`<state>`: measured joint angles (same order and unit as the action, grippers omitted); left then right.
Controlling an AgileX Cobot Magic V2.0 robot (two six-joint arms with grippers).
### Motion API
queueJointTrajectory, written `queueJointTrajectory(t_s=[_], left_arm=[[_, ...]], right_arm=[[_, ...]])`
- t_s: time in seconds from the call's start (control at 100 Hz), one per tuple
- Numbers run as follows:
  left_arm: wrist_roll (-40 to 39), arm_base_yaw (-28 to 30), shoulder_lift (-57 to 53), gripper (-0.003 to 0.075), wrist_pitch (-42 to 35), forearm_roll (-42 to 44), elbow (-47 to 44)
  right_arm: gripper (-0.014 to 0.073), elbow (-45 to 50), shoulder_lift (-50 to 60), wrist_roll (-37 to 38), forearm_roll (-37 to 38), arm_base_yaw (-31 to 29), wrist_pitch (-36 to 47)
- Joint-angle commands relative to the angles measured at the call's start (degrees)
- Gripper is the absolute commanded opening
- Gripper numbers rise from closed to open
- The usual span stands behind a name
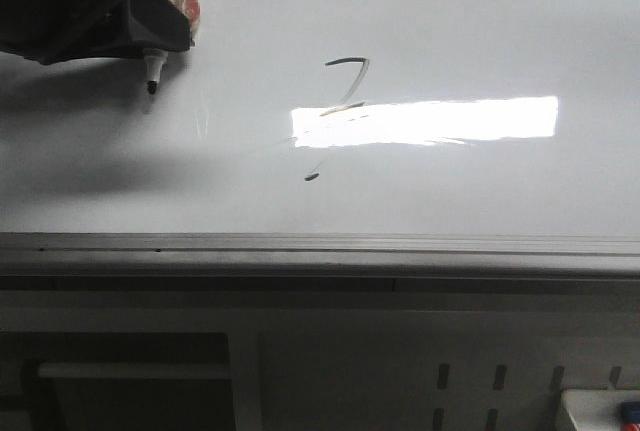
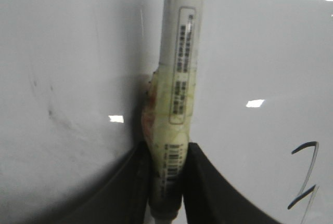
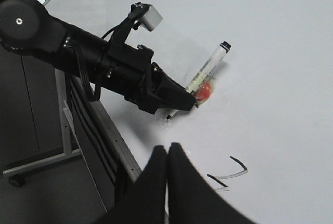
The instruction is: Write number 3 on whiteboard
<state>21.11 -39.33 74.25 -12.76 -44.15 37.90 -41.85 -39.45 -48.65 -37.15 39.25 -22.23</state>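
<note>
The whiteboard point(image 1: 480, 21) fills the front view, with a grey frame edge along its near side. The number 3 point(image 1: 346, 81) is thin black strokes near the board's middle, a hooked 7-like shape with a short dash point(image 1: 312, 177) below it. It also shows in the left wrist view point(image 2: 306, 174) and the right wrist view point(image 3: 231, 169). My left gripper point(image 1: 150, 36) at the board's far left is shut on a white marker point(image 2: 177, 83). Its black tip point(image 1: 152, 87) points down at the board, left of the strokes. My right gripper point(image 3: 167, 154) is shut and empty above the board's near edge.
A bright rectangular glare point(image 1: 430, 121) lies across the board beside the strokes. The board's metal frame point(image 1: 320, 246) runs along the near side, with a table frame below. A white tray corner point(image 1: 600, 411) sits at the lower right.
</note>
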Motion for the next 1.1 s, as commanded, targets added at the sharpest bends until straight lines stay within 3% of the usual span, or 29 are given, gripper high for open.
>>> queueJointTrajectory(t_s=[0.0, 0.12, 0.33, 0.55, 0.87, 1.09], left_arm=[[-0.60, 0.44, 0.13, 0.0199, -2.58, -0.89, 1.20], [-0.60, 0.44, 0.13, 0.0279, -2.58, -0.89, 1.20], [-0.60, 0.44, 0.13, 0.0337, -2.58, -0.89, 1.20], [-0.60, 0.44, 0.13, 0.0500, -3.10, -0.89, 1.20], [-0.44, 0.44, -8.56, 0.0493, 1.27, -0.01, 1.20], [6.50, 0.44, -20.76, 0.0396, 8.58, 0.88, 1.08]], right_arm=[[-0.0064, -1.48, -0.23, 0.00, -1.29, -0.26, 3.31], [-0.0064, -1.48, -0.23, 0.00, -1.38, -0.26, 3.31], [-0.0064, -1.48, -0.23, 0.00, -1.44, -0.26, 3.31], [-0.0064, -1.48, -0.23, 0.00, -1.44, -0.26, 3.31], [-0.0064, -1.48, 0.80, 0.00, -1.44, -0.26, 3.93], [-0.0064, 0.15, 3.69, 0.00, 0.75, -0.29, 9.15]])
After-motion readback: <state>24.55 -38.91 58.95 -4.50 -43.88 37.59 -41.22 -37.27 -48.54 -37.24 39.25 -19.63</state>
